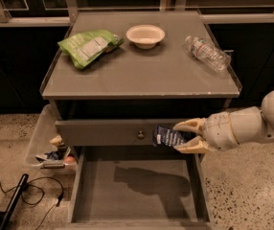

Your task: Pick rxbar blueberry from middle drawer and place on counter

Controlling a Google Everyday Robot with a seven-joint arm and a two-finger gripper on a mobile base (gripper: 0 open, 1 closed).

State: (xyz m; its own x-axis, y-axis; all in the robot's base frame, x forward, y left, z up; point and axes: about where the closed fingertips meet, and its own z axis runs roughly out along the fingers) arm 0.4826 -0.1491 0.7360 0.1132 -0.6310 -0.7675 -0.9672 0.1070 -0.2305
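The rxbar blueberry (168,136), a small dark bar with white print, is held in my gripper (184,136). The gripper is shut on its right end and holds it in the air, level with the grey drawer front (103,131), above the open middle drawer (132,190). The drawer's grey floor shows only the arm's shadow. My arm comes in from the right. The counter (151,71) lies above and behind the bar.
On the counter lie a green snack bag (88,46) at the left, a white bowl (145,35) at the back and a clear plastic bottle (207,52) at the right. A clear bin (46,145) with small items and cables (27,195) sits left of the cabinet.
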